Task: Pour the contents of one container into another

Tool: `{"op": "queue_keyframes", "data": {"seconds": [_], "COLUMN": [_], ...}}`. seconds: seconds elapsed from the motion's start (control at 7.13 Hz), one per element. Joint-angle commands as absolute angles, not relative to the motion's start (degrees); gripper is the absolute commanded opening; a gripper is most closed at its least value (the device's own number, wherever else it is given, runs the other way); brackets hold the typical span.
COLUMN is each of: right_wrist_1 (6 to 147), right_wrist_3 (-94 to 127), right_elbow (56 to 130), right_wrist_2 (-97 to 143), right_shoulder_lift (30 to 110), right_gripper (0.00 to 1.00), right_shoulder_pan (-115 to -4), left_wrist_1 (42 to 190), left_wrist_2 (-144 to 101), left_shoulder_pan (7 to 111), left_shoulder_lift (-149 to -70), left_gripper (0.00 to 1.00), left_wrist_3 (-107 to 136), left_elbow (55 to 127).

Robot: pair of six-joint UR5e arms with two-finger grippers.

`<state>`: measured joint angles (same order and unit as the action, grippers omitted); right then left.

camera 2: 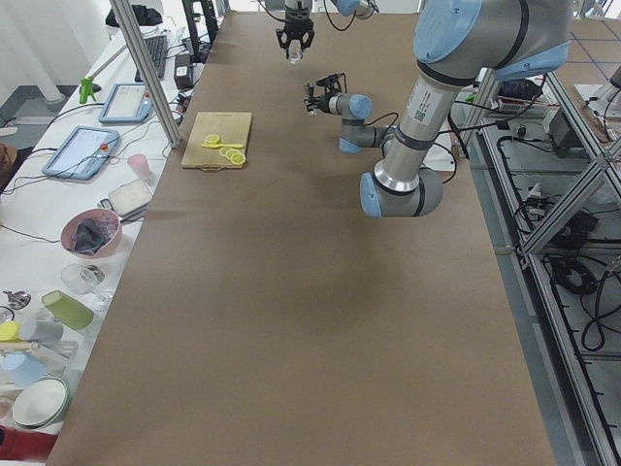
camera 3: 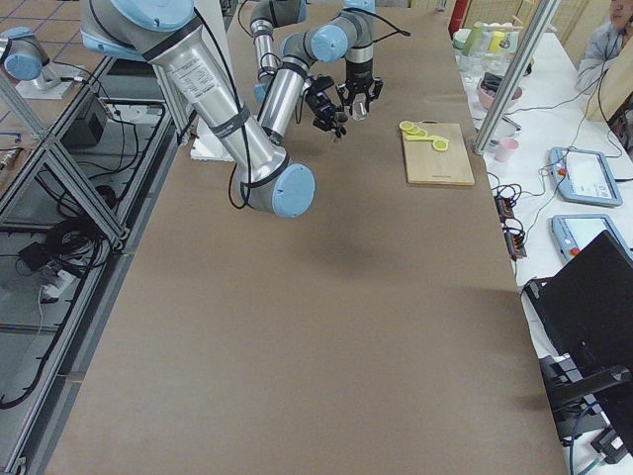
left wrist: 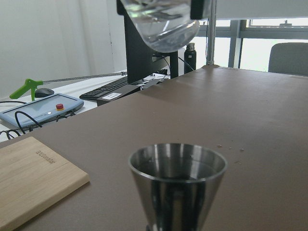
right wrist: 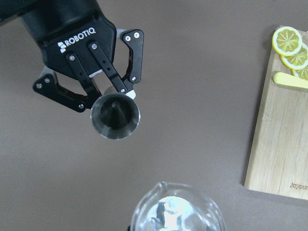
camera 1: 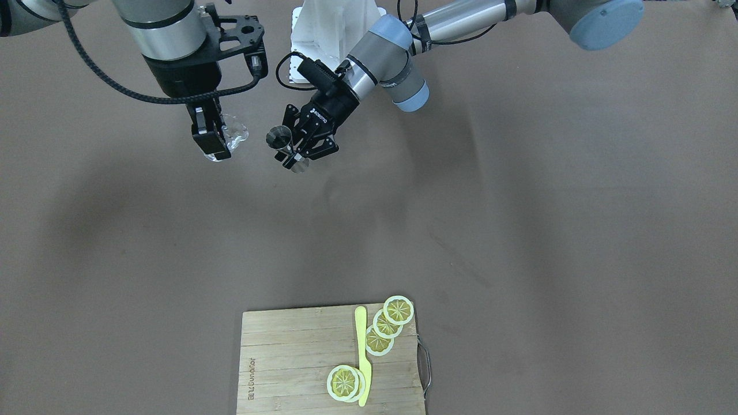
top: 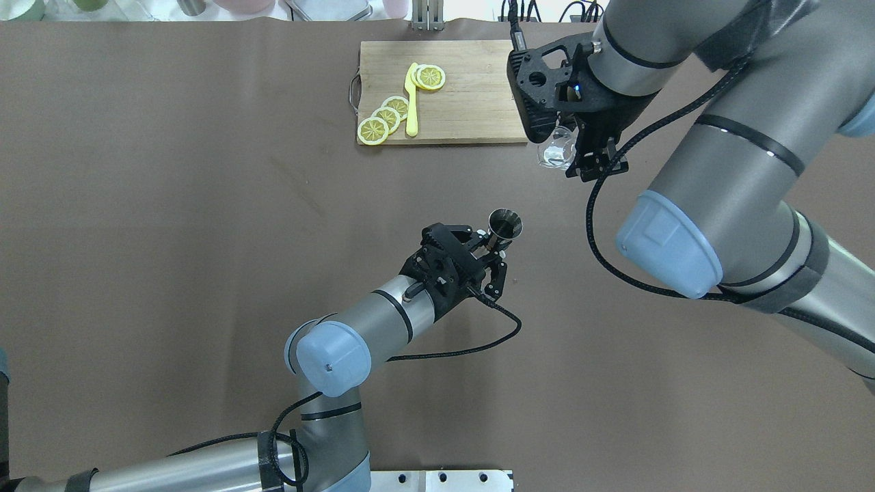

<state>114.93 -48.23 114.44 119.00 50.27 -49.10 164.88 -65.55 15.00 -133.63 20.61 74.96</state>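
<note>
The steel hourglass jigger (top: 504, 225) stands upright above the table, and my left gripper (top: 491, 254) is shut on its waist. The left wrist view shows its open top cone (left wrist: 178, 168) close up. The clear glass tumbler (top: 555, 147) hangs higher, off to the jigger's side, with my right gripper (top: 593, 158) shut on it. The front view shows the jigger (camera 1: 279, 138) in the left gripper (camera 1: 293, 158) and the glass (camera 1: 233, 134) in the right gripper (camera 1: 211, 144). From the right wrist the glass rim (right wrist: 175, 209) lies below the jigger (right wrist: 115, 115); the two are apart.
A wooden cutting board (top: 472, 102) lies at the table's far edge, with lemon slices (top: 385, 117) and a yellow knife (top: 411, 102) on it. Brown table surface (top: 205, 205) surrounds both grippers. Operators' gear sits beyond the far edge.
</note>
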Motion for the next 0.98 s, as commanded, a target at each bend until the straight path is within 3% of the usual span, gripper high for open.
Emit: {"op": "queue_keyframes", "data": {"seconds": [0.0,0.84], "right_wrist_1": [109.45,94.43], "right_wrist_3": [-47.9,-42.12], "right_elbow": [116.8,116.29], "right_wrist_2": [122.16,134.36], "right_shoulder_lift": [56.04,70.73], "right_gripper": [0.0,0.0], "right_shoulder_pan": [-53.77,-68.8], "left_wrist_1": [164.97,164.01], "left_wrist_2": [-65.57,-65.57], "left_shoulder_pan": [15.47,21.61], "left_shoulder_lift": [-133.51,-130.96], "left_gripper": [0.0,0.0], "left_wrist_3": [19.87,16.88], "left_elbow": [74.97,76.54]}}
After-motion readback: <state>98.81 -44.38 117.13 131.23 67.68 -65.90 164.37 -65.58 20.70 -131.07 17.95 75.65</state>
